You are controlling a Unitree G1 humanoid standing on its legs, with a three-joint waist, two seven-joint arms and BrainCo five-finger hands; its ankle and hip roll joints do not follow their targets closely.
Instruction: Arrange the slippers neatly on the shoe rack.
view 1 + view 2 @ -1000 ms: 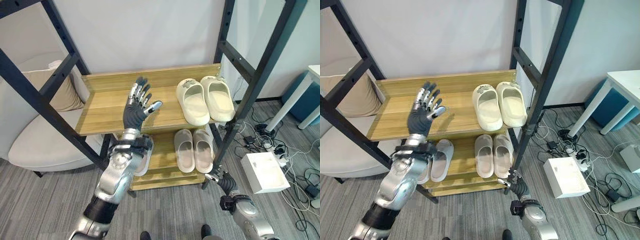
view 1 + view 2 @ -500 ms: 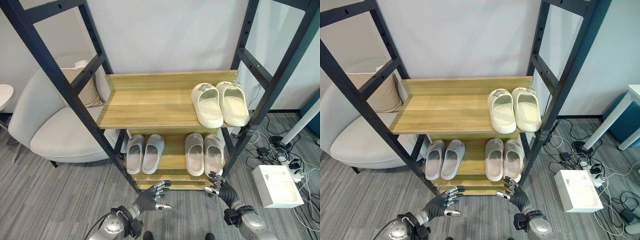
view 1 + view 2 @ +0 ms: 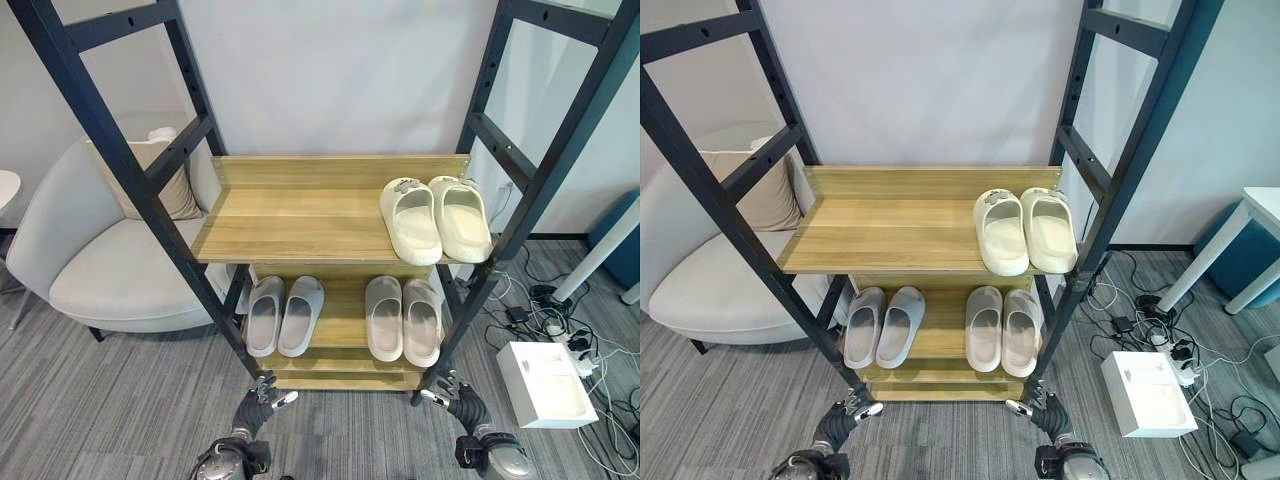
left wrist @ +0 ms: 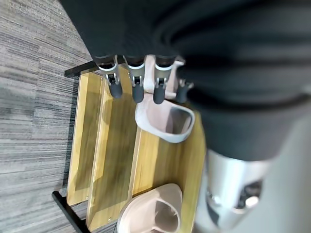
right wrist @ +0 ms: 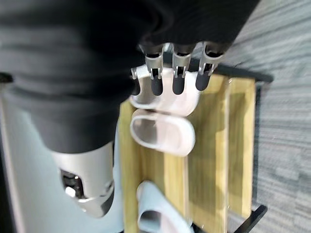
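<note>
Both the left hand (image 3: 262, 398) and the right hand (image 3: 455, 396) hang low over the grey floor (image 3: 120, 400) before the shoe rack (image 3: 300, 215), fingers relaxed and holding nothing. On the rack, cream slippers (image 3: 435, 218) sit together at the top shelf's right end. Below lie a grey pair (image 3: 285, 315) at left and a beige pair (image 3: 403, 318) at right.

White wall (image 3: 330, 70), grey carpet (image 3: 100, 400), pale armchair (image 3: 90, 270), white box (image 3: 545, 370)
</note>
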